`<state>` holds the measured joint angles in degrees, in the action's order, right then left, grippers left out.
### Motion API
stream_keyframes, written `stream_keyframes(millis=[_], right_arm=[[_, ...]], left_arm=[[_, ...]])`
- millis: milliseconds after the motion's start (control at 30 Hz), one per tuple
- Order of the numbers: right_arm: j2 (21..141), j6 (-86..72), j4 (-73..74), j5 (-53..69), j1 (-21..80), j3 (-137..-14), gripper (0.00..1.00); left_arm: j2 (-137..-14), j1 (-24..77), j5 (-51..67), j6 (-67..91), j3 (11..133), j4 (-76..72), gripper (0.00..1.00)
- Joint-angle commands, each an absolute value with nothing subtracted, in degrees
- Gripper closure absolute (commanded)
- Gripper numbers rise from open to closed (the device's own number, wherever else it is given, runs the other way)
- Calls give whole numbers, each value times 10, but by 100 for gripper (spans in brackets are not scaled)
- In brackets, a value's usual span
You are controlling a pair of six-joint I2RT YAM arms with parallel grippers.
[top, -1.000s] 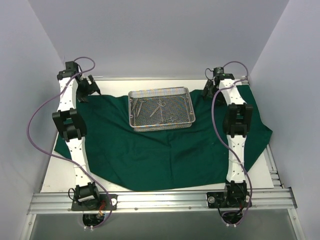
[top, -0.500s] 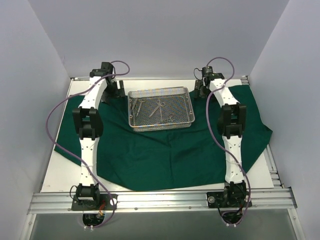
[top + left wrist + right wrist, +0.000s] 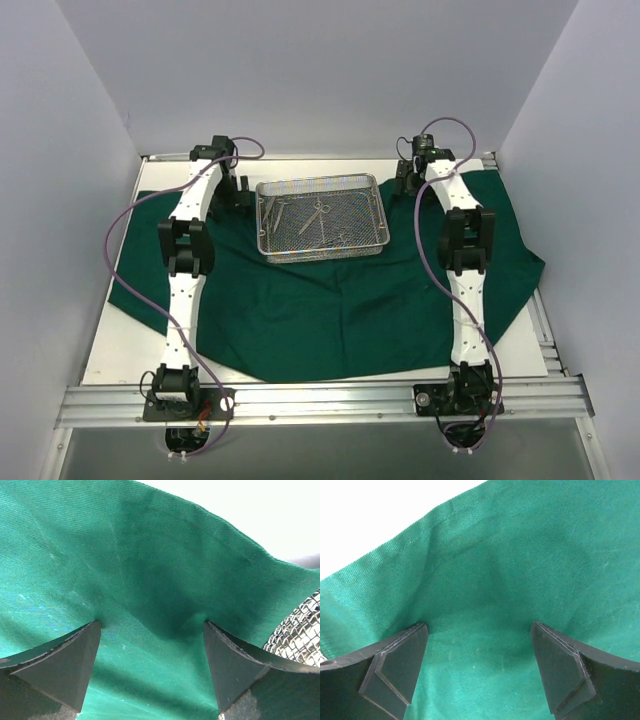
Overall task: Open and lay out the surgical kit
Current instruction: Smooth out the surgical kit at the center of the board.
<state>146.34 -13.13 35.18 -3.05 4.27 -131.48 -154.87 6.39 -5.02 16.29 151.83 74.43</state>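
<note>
The dark green drape [image 3: 330, 300] lies spread over the table. The silver wire-mesh tray [image 3: 322, 215] sits on its far middle part with several thin steel instruments [image 3: 318, 213] inside. My left gripper [image 3: 236, 192] is just left of the tray, open, both fingertips pressing on the drape [image 3: 150, 570]; the tray's mesh [image 3: 300, 630] shows at the right edge of the left wrist view. My right gripper [image 3: 407, 180] is just right of the tray, open, fingertips on the drape [image 3: 510, 570] near its far edge.
White table surface [image 3: 120, 350] shows beside the drape at the left and at the near right. Grey walls stand close on the left, right and back. A metal rail [image 3: 320, 400] carries both arm bases at the near edge.
My left gripper has swung right from the table's far left corner to the tray's left side. My right gripper has shifted slightly left towards the tray. The drape's left edge has not moved.
</note>
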Motion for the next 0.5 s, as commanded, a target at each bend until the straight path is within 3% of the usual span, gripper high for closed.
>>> stream_keyframes(millis=[0,200,467], right_arm=[[1512,-151,372,-43,40,-1317,14],[1542,-226,372,-50,26,-1319,18],[1559,-328,365,-47,5,-1316,23]], left_arm=[[-1607,65,-90,148,1542,761,7],[-1658,46,-73,149,1635,732,4],[-1673,11,39,178,1641,658,5]])
